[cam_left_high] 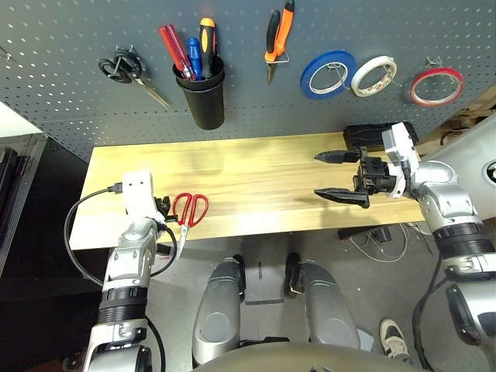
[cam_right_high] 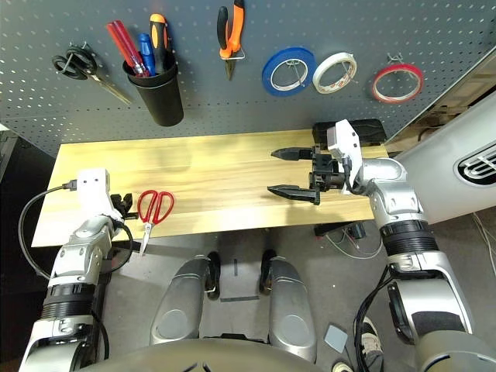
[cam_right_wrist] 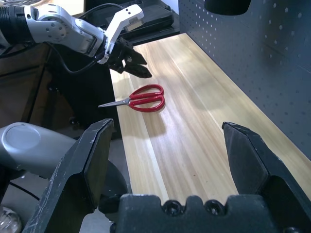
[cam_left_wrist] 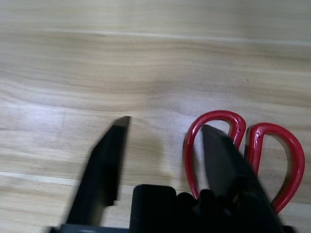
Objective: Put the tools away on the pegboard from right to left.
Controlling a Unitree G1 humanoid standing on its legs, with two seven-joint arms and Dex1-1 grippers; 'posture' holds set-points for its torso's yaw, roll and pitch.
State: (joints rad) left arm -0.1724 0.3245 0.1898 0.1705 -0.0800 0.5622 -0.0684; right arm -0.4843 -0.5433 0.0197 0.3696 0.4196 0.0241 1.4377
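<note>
Wooden counter [cam_left_high: 256,182] in front of the dark grey pegboard [cam_left_high: 70,70], seen from above over both forearms. The red-handled scissors [cam_left_high: 188,215] lie flat at the near left edge of the counter, loops on the wood and blade tips reaching out past the front edge. The left gripper [cam_left_high: 163,211] sits just beside the scissors' loops on their left; the left wrist view shows its jaws released and spread, one finger [cam_left_wrist: 221,155] in front of the nearer red loop, the other over bare wood, with nothing clasped between them. The right gripper [cam_left_high: 341,177] hangs above the right part of the counter, pointing toward the left arm, its jaws released wide and empty, well apart from the scissors. On the pegboard, from right to left: the thin red tape ring [cam_left_high: 436,86] on a hook, a white tape roll [cam_left_high: 373,75], a blue tape roll [cam_left_high: 328,74], the orange-and-black-handled pliers [cam_left_high: 278,39] hanging nose down, and the black cup [cam_left_high: 201,97] holding the red-handled screwdriver [cam_left_high: 175,49] among other handles. Black-handled scissors [cam_left_high: 124,70] hang at the far left of the pegboard.
</note>
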